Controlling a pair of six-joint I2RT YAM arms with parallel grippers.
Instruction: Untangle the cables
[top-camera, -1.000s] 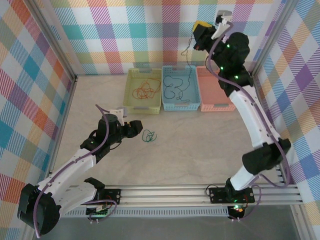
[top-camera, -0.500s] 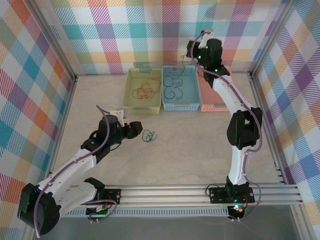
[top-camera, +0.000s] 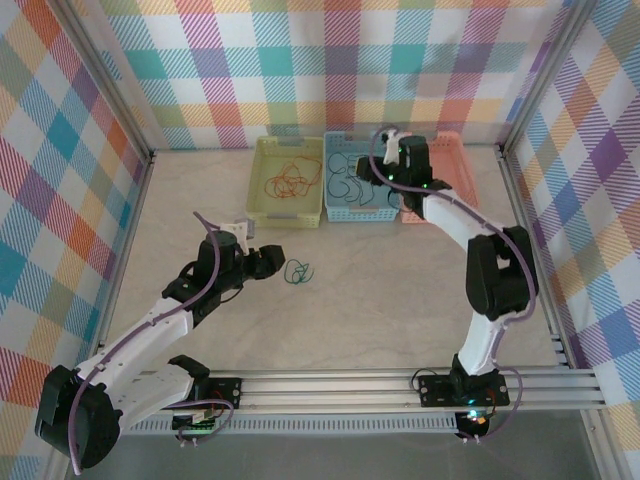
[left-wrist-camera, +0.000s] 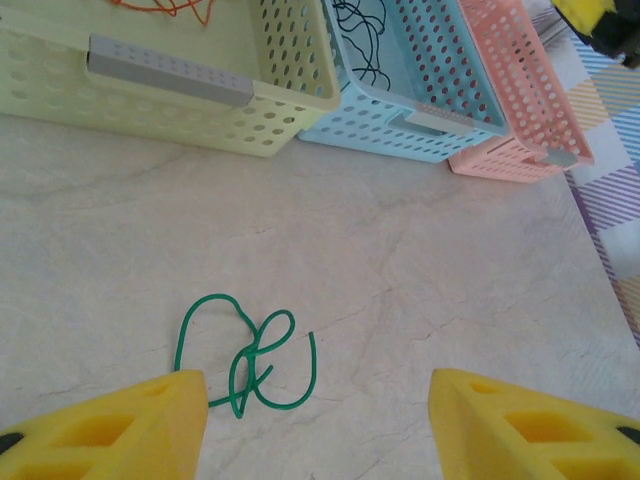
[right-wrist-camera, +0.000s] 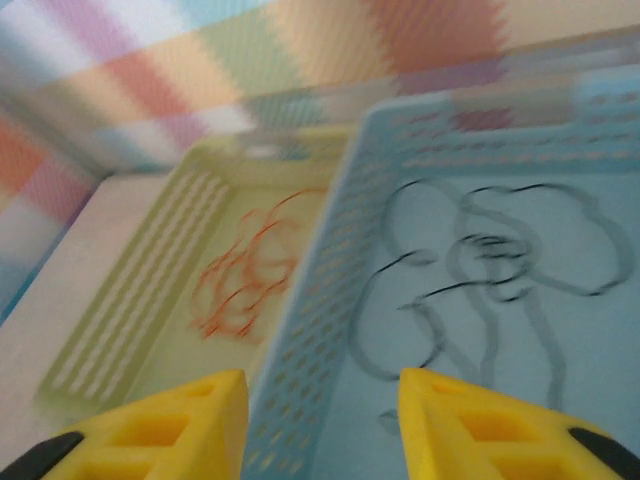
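Note:
A dark green cable (top-camera: 298, 271) lies in loose loops on the table. In the left wrist view the green cable (left-wrist-camera: 250, 350) sits just ahead of the left finger. My left gripper (top-camera: 272, 258) hovers open beside it, nothing between its jaws (left-wrist-camera: 318, 400). An orange-red cable (top-camera: 288, 182) (right-wrist-camera: 250, 270) lies in the yellow basket. A black cable (top-camera: 355, 178) (right-wrist-camera: 480, 270) lies coiled in the blue basket. My right gripper (top-camera: 385, 165) hangs low over the blue basket's middle, jaws apart and empty (right-wrist-camera: 322, 400).
Three baskets stand in a row at the back: yellow (top-camera: 262, 200), blue (top-camera: 330, 212) and pink (top-camera: 440, 212). The blue basket's perforated wall (right-wrist-camera: 320, 300) shows between the fingers in the right wrist view. Checked walls enclose the table on three sides.
My right arm has come down from high at the back to just over the blue basket and its jaws have opened. The black cable that hung from it now lies in the basket.

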